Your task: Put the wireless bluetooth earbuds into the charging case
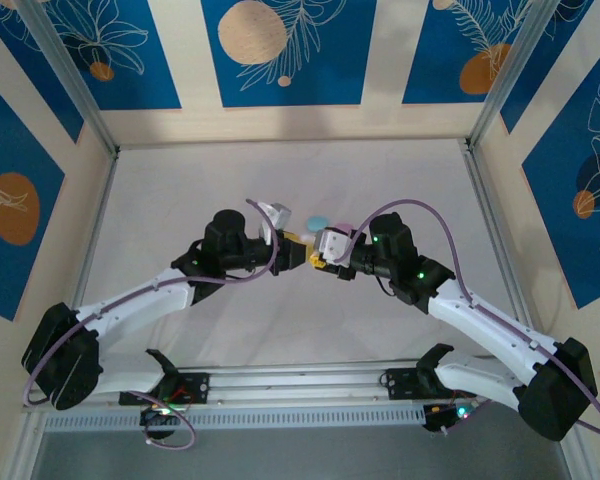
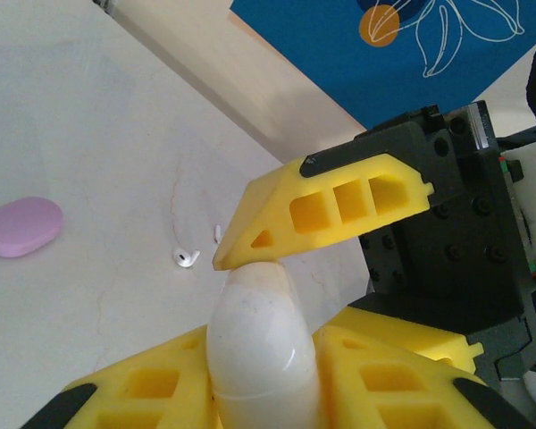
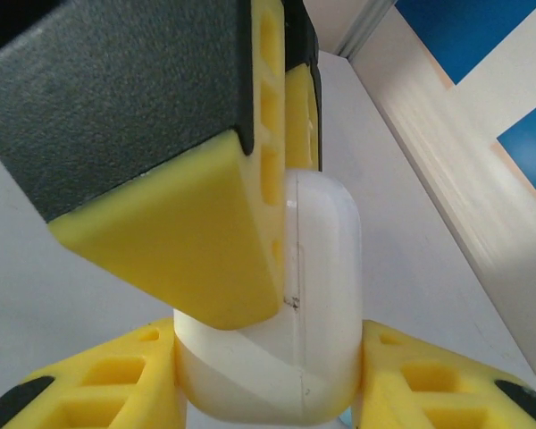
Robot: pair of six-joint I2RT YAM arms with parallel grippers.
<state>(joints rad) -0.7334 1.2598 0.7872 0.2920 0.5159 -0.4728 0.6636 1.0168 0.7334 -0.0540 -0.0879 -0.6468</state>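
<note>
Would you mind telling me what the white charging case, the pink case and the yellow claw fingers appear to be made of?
The white charging case looks like glossy hard plastic: smooth sheen, fine seam line. The pink case is probably plastic too, matte-looking, with even colour and no glare. The left claw's fingers seem dull yellow plastic, moulded or printed, with hollow rectangular cells.
</note>
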